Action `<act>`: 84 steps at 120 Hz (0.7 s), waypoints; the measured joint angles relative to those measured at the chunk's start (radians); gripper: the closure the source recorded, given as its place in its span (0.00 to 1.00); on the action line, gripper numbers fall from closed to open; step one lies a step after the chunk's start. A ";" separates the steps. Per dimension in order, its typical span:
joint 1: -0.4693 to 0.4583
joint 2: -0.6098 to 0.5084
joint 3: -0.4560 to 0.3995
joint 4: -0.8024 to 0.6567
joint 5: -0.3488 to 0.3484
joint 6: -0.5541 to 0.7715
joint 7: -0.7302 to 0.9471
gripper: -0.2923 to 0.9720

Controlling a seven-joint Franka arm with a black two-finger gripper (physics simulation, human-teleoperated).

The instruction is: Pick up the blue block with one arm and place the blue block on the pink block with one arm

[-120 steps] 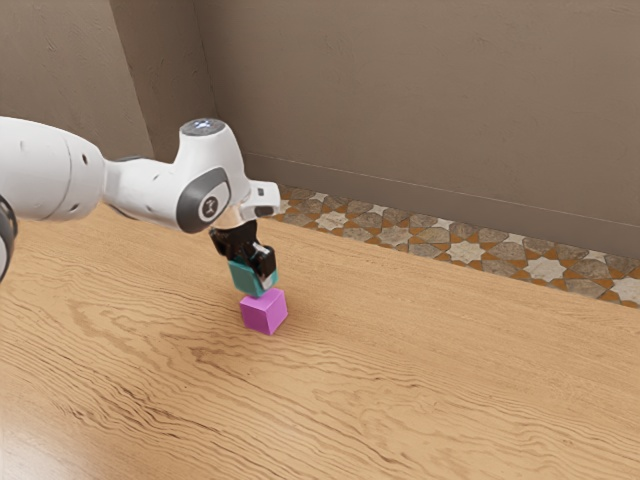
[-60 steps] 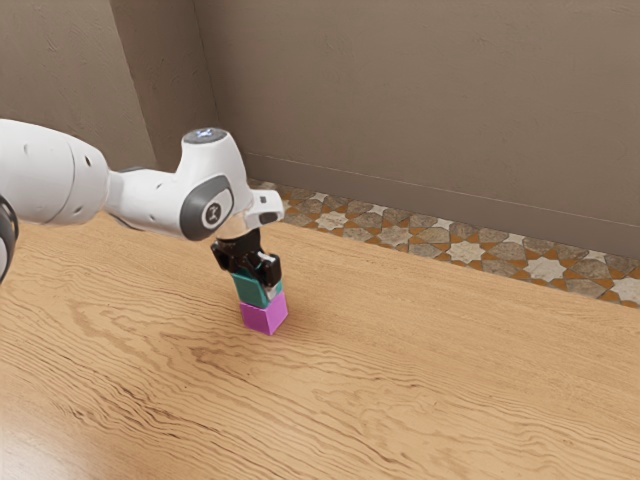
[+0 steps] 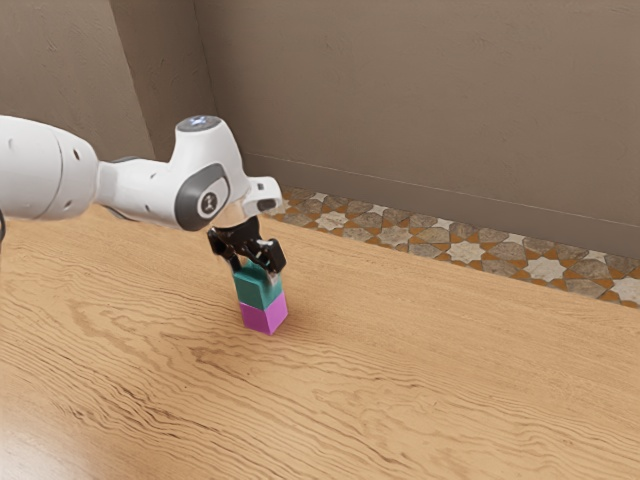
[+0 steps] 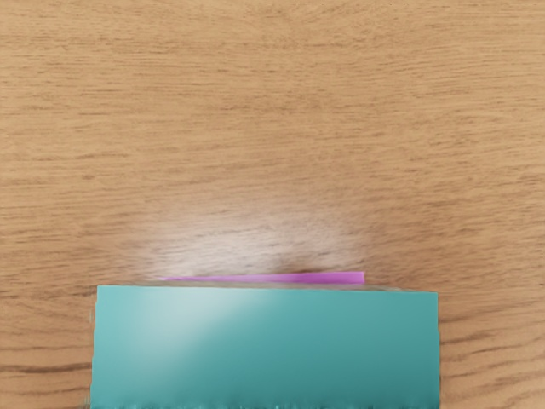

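Blue block (image 3: 258,287) sits on the pink block (image 3: 264,317) on the table (image 3: 420,380), slightly offset; jaws spread just above it. Risk: clipping the block while lifting away could topple the stack

A light wooden tabletop (image 3: 430,390) with bold, wavy grain spreads across the foreground. One pink block (image 3: 264,318) rests flat and directly on the wood, toward the exterior view's left of centre, well clear of the tabletop's far edge.
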 joint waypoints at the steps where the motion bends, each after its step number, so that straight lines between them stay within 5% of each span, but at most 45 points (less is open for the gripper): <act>1: 0.000 -0.002 0.000 0.000 0.000 0.000 0.000 0.25; 34: -0.015 -0.212 0.009 0.005 0.049 -0.072 -0.009 0.24; 53: 0.000 -0.398 0.012 0.006 0.071 -0.182 -0.012 0.23; 84: -0.004 -0.540 0.001 0.008 0.072 -0.462 -0.023 0.23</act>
